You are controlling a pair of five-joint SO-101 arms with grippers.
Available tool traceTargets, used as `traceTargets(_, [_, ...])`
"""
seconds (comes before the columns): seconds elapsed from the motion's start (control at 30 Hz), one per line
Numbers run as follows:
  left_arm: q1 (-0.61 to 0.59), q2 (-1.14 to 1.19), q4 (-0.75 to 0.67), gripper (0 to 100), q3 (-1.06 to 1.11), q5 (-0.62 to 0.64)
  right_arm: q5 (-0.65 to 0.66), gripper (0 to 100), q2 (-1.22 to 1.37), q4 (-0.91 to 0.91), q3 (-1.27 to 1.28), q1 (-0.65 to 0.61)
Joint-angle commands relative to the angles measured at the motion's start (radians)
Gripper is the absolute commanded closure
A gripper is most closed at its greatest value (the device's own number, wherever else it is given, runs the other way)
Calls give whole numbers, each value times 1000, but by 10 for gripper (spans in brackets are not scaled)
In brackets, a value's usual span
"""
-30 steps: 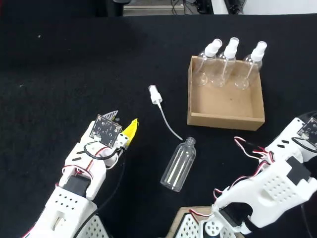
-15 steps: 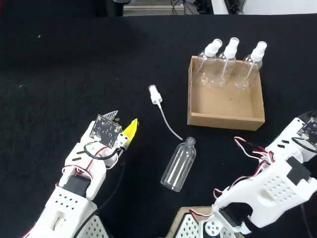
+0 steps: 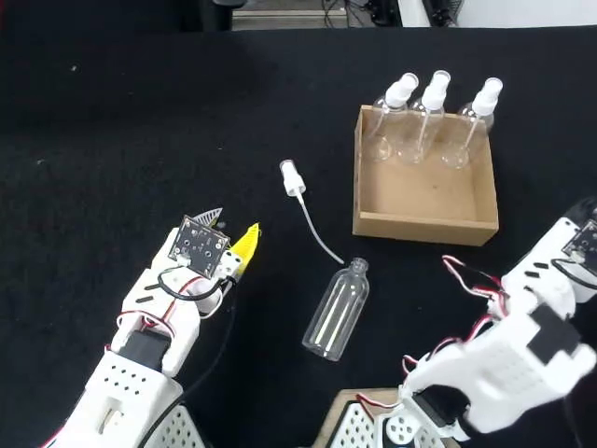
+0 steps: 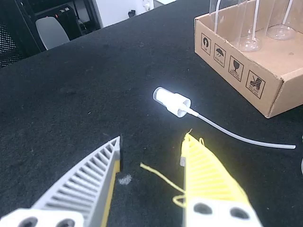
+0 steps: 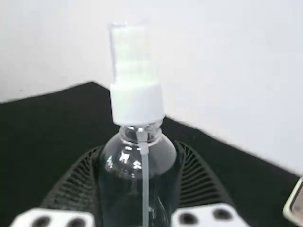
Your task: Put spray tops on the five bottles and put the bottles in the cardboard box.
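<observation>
My right arm point(image 3: 522, 359) is shifting slightly at the 4 o'clock corner of the table point(image 3: 112, 112) since a moment ago. My left arm point(image 3: 159, 317) and everything on the table are staying put. My right gripper point(image 5: 137, 189) is pinching a capped bottle point(image 5: 135, 151) by its body. My left gripper point(image 4: 151, 142) is hanging spread, with the loose top point(image 4: 171, 102) lying near it toward 1 o'clock. The open bottle point(image 3: 338, 308) is lying at 5 o'clock of that top, neck near the tube's end. Three bottles point(image 3: 431, 103) are standing capped along the 12 o'clock wall of the box point(image 3: 424, 226).
</observation>
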Motion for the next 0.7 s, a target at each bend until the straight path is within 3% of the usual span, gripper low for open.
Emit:
traceTargets(0.0, [4, -11, 2, 795, 24, -3, 2, 987, -236, 52, 45, -57])
traceTargets(0.37, [4, -11, 2, 795, 24, -3, -130, 987, -797, 746, 10, -318])
traceTargets(0.67, [4, -11, 2, 795, 24, -3, -130, 987, -872, 833, 68, -617])
